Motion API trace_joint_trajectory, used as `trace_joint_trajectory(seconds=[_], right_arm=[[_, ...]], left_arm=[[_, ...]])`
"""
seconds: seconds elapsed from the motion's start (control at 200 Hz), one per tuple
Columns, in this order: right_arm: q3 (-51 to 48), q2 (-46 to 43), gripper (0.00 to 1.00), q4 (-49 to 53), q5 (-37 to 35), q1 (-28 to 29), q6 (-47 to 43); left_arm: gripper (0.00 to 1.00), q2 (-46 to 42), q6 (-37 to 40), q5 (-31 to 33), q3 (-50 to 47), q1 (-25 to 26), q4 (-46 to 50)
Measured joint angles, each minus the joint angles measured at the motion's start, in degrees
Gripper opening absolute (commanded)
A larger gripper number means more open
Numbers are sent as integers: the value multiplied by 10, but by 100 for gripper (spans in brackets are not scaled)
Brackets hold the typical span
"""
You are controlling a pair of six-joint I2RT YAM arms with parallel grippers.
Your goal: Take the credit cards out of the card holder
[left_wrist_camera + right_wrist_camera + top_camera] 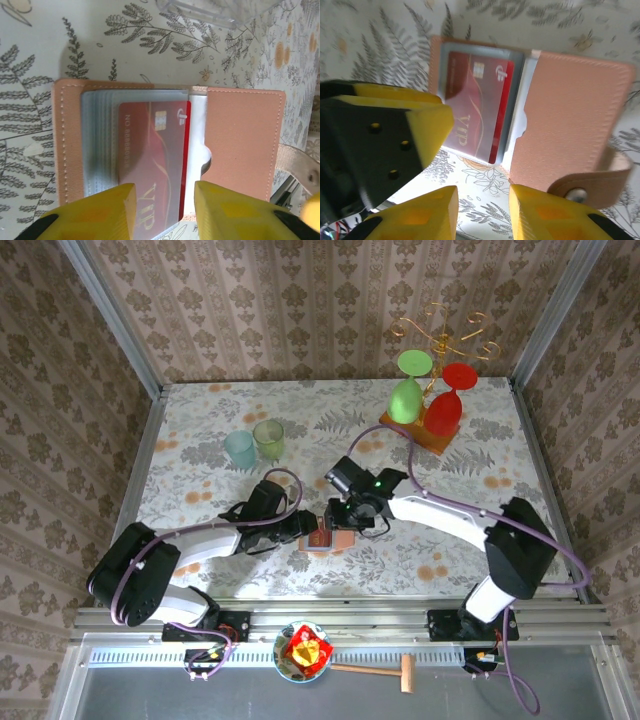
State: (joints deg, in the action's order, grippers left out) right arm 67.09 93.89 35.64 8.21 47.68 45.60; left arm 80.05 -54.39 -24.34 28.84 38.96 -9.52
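Note:
The card holder [245, 140] lies open on the flowered table, salmon leather with clear sleeves. A red credit card [150, 150] marked VIP sits in the top sleeve, its red edge showing at the right. My left gripper [165, 212] is open, its yellow fingers [100, 212] spread over the near end of the sleeves. From the right wrist, the card holder [575, 115] and the credit card [475, 110] lie ahead. My right gripper [482, 212] is open over bare table just short of them. The left gripper's finger [427, 125] lies over the holder's left side. From above, both grippers meet at the card holder [328, 540].
A wooden stand with a green and a red glass [432, 405] is at the back right. Two pale cups [255, 443] stand behind the left arm. The holder's snap strap [580, 192] sticks out toward my right fingers. A bowl [303, 650] and a wooden mallet [385, 670] lie off the front edge.

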Motion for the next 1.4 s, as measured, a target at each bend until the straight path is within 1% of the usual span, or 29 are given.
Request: trace_joint_trajectory(seconds=[0.19,0.505,0.745,0.795,0.925,1.085,1.26,1.4], right_arm=[[1,36,32,6,-6,6,0],[42,53,32,105,-124,12,-9],[52,89,34,128,-165,12,-23],[52,98,36,127,-169,12,-25],[54,118,48,123,-173,12,-37],[66,149,57,118,-185,12,-46],[78,174,60,122,-203,14,-52],[85,180,64,132,-220,18,-56]], left_arm=[[37,0,0,2,0,8,1],[37,0,0,7,0,13,1],[37,0,-1,11,-6,16,1],[37,0,-1,11,-8,16,1],[37,0,-7,12,-13,16,-4],[37,-2,-14,12,-20,16,-14],[37,-10,-20,15,-30,16,-25],[37,-10,-26,17,-37,16,-35]])
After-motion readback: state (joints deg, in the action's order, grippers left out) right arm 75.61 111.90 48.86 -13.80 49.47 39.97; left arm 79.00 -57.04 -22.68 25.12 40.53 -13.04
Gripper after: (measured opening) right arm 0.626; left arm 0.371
